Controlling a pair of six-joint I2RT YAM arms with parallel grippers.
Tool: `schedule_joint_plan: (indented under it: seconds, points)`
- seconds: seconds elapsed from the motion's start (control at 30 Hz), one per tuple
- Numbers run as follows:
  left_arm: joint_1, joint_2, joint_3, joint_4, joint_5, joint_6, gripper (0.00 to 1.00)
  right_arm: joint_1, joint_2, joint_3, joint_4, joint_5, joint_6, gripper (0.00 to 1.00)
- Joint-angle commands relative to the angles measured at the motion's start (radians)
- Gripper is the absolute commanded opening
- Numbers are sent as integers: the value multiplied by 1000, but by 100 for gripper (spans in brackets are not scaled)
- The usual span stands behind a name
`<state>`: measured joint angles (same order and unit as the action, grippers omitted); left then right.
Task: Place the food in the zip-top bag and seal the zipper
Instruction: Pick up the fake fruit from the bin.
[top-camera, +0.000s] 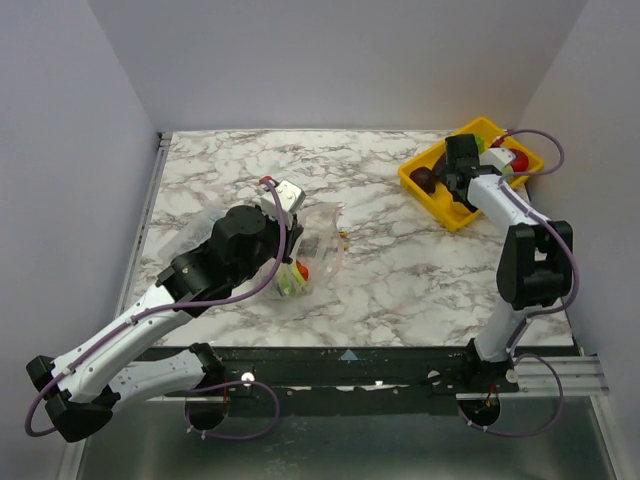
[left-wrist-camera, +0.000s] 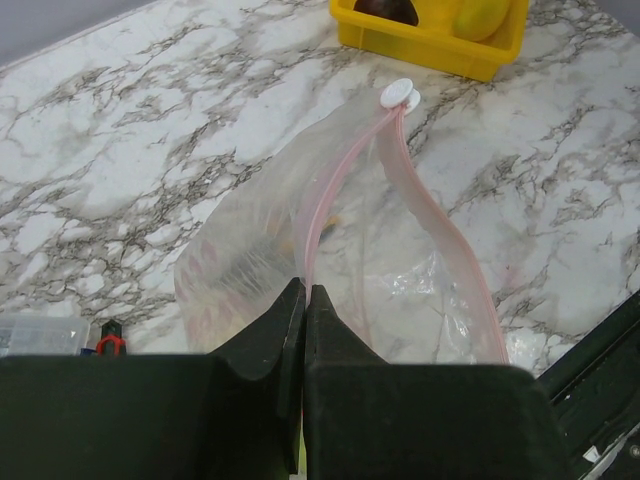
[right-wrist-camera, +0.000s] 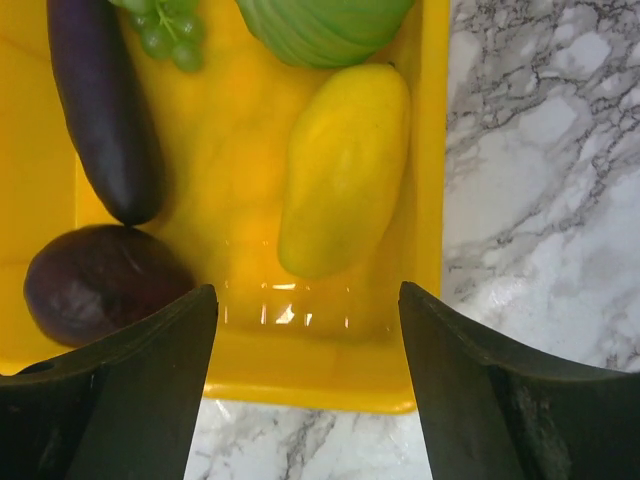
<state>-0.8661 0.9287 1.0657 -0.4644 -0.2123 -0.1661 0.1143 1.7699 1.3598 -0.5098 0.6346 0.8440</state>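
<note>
Clear, floppy plastic zip-top bag (left-wrist-camera: 250, 250) lies mid-way across the white marble table (top-camera: 400, 280), its pale pink zipper (left-wrist-camera: 325, 190) pinched in the closed left gripper (left-wrist-camera: 304, 300), whose arm stretches diagonally forward. The right arm reaches far right, wrist bent down, with the right gripper (right-wrist-camera: 305, 290) spread open above a yellow oblong fruit (right-wrist-camera: 345, 170) in the yellow plastic tray (right-wrist-camera: 432, 150).
</note>
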Motion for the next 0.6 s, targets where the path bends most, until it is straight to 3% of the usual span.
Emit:
schedule_joint_plan:
  seconds: [0.0,0.27,0.57]
  points:
    - [-5,-14,-6,31,18,-11,0,-15,83,75,66,63,-25,76]
    - [-5,19,5,18,40,-18,0,-38,177,105,76,74,9,76]
    - [-5,-8,-5,25,21,-9,0,-85,284,116,79,-28,36,77]
